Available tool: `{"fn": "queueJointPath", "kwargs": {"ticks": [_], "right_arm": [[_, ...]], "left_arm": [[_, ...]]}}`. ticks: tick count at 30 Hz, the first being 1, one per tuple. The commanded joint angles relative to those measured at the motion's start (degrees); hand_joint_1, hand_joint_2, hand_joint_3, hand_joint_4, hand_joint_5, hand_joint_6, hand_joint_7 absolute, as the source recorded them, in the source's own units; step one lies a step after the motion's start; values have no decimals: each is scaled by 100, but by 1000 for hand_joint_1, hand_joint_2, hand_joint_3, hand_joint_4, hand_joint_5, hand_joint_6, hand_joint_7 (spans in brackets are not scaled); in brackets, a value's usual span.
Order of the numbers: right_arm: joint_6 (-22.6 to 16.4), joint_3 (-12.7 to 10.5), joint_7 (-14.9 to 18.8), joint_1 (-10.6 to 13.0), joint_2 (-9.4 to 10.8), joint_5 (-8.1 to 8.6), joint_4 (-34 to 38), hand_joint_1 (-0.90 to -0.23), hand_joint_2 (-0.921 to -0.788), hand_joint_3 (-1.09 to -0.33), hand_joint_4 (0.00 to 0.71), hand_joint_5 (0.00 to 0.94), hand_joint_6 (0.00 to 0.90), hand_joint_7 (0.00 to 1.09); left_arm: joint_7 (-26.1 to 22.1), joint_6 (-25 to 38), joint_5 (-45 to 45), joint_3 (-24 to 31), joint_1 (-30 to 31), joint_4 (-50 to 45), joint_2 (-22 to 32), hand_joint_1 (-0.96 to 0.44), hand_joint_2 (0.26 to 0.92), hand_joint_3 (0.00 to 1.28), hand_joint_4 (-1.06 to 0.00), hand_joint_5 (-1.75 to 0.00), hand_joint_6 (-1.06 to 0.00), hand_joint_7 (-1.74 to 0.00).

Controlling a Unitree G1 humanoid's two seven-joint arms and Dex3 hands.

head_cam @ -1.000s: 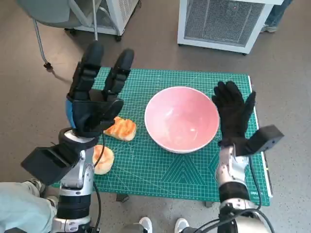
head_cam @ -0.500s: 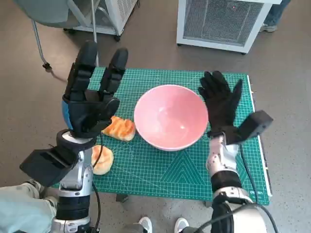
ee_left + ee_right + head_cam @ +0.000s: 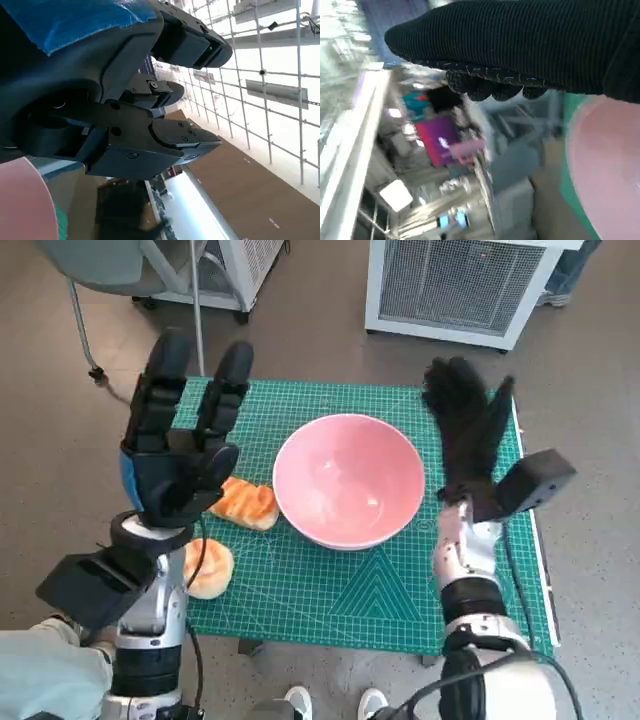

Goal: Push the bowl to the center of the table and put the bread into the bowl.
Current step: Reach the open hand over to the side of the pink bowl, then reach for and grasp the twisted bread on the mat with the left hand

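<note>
— Where did the bowl stand?
— Empty, near the middle of the desk; one bread just beside it, another nearer the desk's edge.
— And the hands?
— Left hand was raised, fingers spread, holding nothing. Right hand was beside the bowl, fingers spread, empty.
</note>
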Motion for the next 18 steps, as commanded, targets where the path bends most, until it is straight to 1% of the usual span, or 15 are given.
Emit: {"fn": "queueJointPath", "kwargs": {"ticks": [1,3,5,9,12,15,17,18], "right_arm": [[-366,266,-81,330,-13,-282,-761,-539,-921,-800,251,2,76,565],[-417,376,-15,454,-17,-318,-1191,-543,-921,-800,251,2,57,604],[-362,511,171,626,-21,-246,-1767,-555,-921,-795,255,3,30,668],[-94,767,414,970,-35,-76,-2812,-584,-921,-787,261,6,7,713],[83,920,556,1175,-80,7,-3471,-595,-921,-782,260,5,2,715],[247,997,654,1295,-122,95,-3860,-603,-921,-767,261,5,0,731],[318,1050,704,1383,-152,128,-4104,-606,-921,-759,265,7,-1,744],[327,1071,708,1425,-172,107,-4208,-606,-921,-756,266,8,-1,748]], "left_arm": [[38,32,-27,62,22,-188,101,-14,921,220,-435,0,-527,-6],[20,78,-59,90,7,-232,158,-17,921,218,-435,0,-527,-6],[-13,146,-91,135,-20,-308,259,-24,921,216,-434,0,-523,-4],[-95,185,-56,239,-116,-350,530,-32,921,215,-432,0,-512,-1],[-305,141,63,329,-249,-219,958,-35,921,216,-422,0,-497,0],[-557,48,242,365,-353,-3,1430,-41,921,216,-401,0,-470,0],[-830,-54,446,359,-453,275,1890,-54,921,200,-380,0,-445,0],[-970,-75,573,332,-506,418,2131,-59,921,194,-374,0,-437,0]]}}
